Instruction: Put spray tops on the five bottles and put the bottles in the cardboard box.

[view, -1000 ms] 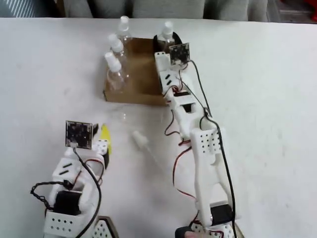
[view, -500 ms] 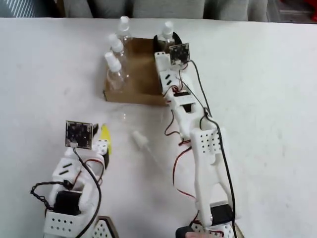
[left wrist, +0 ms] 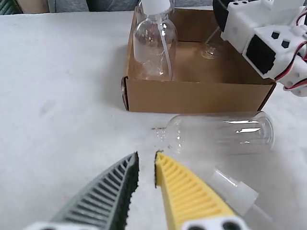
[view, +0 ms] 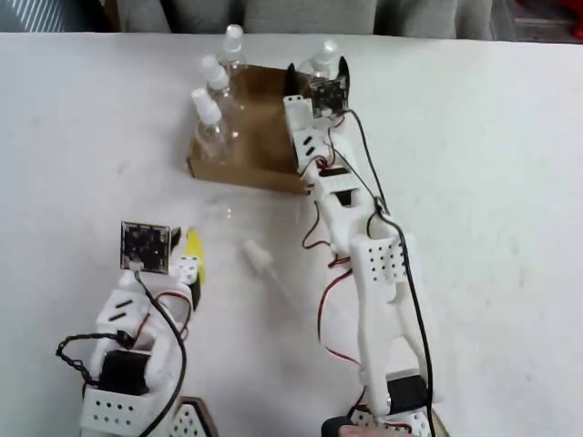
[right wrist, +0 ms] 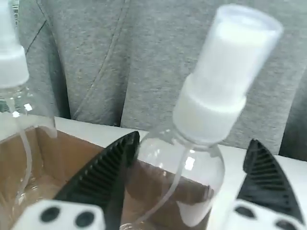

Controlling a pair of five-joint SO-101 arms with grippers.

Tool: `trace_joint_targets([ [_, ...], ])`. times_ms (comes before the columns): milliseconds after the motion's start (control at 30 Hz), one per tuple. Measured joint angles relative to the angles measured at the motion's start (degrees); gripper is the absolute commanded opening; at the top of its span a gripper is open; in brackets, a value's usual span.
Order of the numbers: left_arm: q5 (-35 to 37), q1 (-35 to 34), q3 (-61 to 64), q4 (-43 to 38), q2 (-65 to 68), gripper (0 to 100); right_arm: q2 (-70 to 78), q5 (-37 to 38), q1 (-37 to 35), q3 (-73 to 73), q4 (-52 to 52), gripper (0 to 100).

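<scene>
The cardboard box [view: 260, 137] holds three clear bottles with white spray tops along its left side, the nearest one [view: 209, 116] at the front. A fourth topped bottle [view: 322, 57] stands tilted at the box's far right corner, between the spread fingers of my right gripper [view: 317, 68], which is open. In the right wrist view that bottle [right wrist: 192, 177] has a gap to only the right black finger. A bottle without a top [left wrist: 220, 136] lies on the table before the box, a loose spray top [left wrist: 235, 191] beside it. My left gripper [left wrist: 146, 160] is slightly open, empty, just short of the lying bottle's neck.
The loose spray top [view: 258, 257] lies mid-table between the two arms. The right arm stretches from the table's front edge to the box. Bare white table lies to the left and right of the box [left wrist: 196, 96].
My right gripper has opened and let go of the fourth bottle, which now leans. The box and its bottles shifted slightly. The left arm has not moved.
</scene>
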Motion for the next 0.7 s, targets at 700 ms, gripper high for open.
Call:
trace_joint_targets([
  [700,0.0,0.0,0.0,0.0,0.0,8,-4.57,3.6,0.88,5.45,0.88,5.5],
])
